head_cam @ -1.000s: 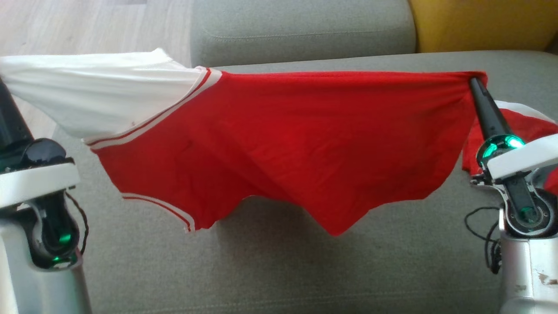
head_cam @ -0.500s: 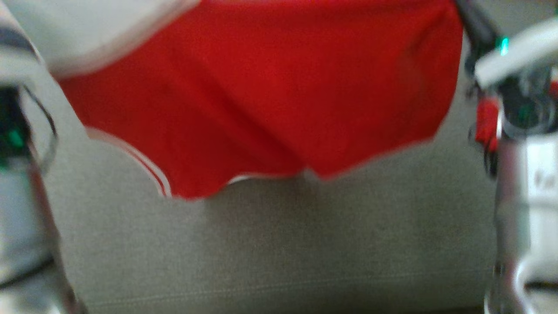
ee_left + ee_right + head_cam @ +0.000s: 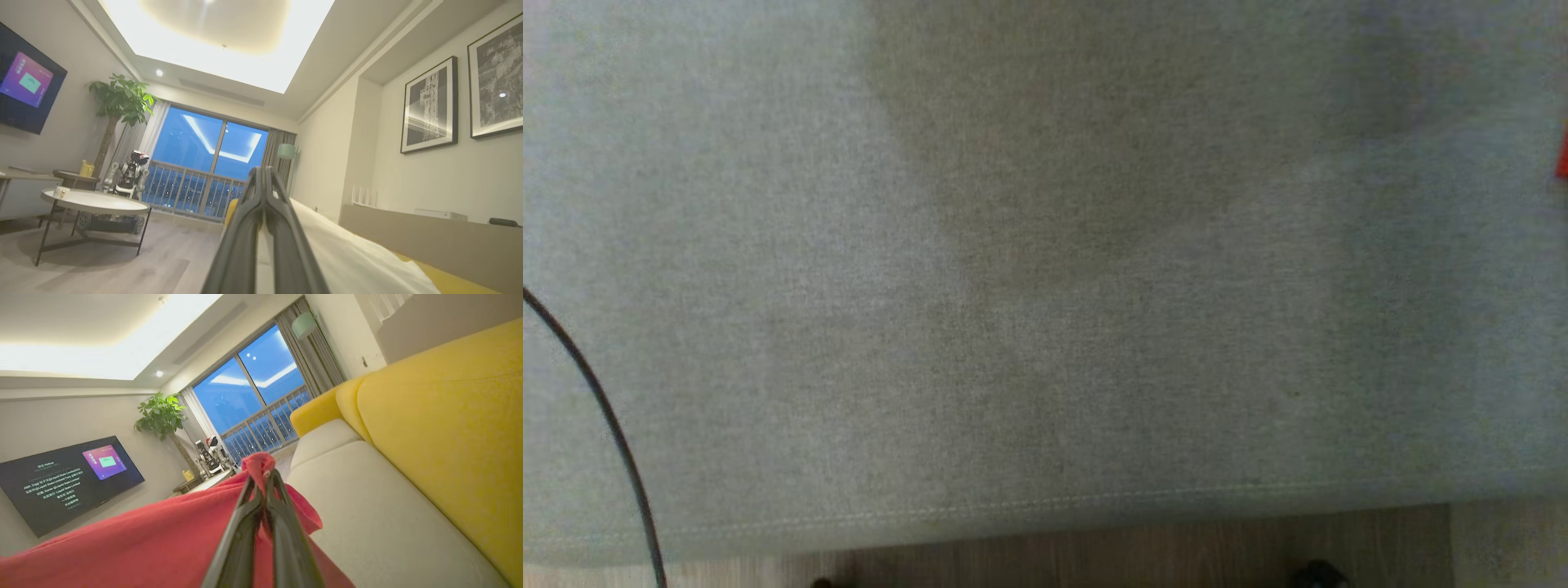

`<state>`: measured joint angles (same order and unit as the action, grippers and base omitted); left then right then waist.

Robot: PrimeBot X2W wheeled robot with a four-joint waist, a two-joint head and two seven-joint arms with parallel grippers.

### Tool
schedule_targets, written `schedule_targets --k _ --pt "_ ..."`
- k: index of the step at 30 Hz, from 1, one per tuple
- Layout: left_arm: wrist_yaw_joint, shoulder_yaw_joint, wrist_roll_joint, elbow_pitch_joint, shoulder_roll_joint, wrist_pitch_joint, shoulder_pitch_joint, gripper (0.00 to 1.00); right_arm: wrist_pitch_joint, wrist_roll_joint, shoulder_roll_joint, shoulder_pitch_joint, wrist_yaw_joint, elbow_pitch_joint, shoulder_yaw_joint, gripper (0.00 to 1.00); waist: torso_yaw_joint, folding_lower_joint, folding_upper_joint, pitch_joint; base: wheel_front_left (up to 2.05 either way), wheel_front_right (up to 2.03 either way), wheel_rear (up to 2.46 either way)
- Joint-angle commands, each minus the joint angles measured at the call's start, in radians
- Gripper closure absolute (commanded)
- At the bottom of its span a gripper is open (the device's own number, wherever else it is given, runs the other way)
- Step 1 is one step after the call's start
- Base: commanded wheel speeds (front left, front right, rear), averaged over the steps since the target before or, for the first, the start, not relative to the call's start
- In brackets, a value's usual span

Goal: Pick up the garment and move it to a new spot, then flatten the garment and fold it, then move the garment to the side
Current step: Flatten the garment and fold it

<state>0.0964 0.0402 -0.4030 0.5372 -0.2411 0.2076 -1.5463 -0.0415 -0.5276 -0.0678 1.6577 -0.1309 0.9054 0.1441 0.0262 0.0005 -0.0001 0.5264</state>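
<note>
The garment is red with a white sleeve. My right gripper (image 3: 263, 475) is shut on a bunched red corner, and the red cloth (image 3: 143, 543) drapes away to the left below the fingers. My left gripper (image 3: 263, 171) is shut on the white sleeve (image 3: 347, 253), which spreads out to the right of the fingers. Both grippers hold the cloth up off the sofa. In the head view a sliver of another red garment (image 3: 1562, 159) shows at the right edge, on the grey sofa seat (image 3: 1045, 286).
A yellow backrest (image 3: 449, 416) runs along the grey seat (image 3: 388, 522). Wooden floor (image 3: 1135, 547) lies past the seat's front seam. A dark cable (image 3: 605, 408) hangs at the left. A round table (image 3: 94, 202) and another robot (image 3: 128, 175) stand across the room.
The head camera has swung down, so the garment and both arms have left the top of its view. The seat cushion and floor edge now show instead. Both grips look unchanged.
</note>
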Motion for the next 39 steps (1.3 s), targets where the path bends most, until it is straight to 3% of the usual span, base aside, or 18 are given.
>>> schedule_targets --k 1,6,11,23,39 --pt "-0.003 0.007 0.012 -0.016 -0.057 0.016 -0.043 1.00 -0.038 -0.003 0.018 0.046 0.000 -0.016 -0.017 1.00 0.015 -0.0005 0.0001 0.049 0.00 0.00 0.00" --pt "0.020 -0.035 0.043 0.021 -0.031 0.052 -0.072 1.00 -0.151 -0.097 0.018 0.041 0.000 0.087 -0.125 1.00 0.037 -0.0005 0.0001 0.068 0.00 0.00 0.00" --pt "0.032 -0.060 0.053 -0.050 -0.007 0.054 0.118 1.00 -0.169 -0.174 0.018 -0.103 0.000 0.155 -0.202 1.00 0.063 -0.0005 0.0001 0.069 0.00 0.00 0.00" --pt "0.034 -0.213 0.047 -0.191 -0.103 0.054 0.739 1.00 -0.037 -0.216 -0.022 -0.480 0.000 0.205 -0.370 1.00 0.088 -0.0005 0.0001 -0.064 0.00 0.00 0.00" --pt "0.034 -0.301 0.029 -0.220 -0.170 0.054 1.072 1.00 0.151 -0.189 -0.098 -0.725 0.000 0.149 -0.521 1.00 0.087 -0.0005 0.0001 -0.266 0.00 0.00 0.00"
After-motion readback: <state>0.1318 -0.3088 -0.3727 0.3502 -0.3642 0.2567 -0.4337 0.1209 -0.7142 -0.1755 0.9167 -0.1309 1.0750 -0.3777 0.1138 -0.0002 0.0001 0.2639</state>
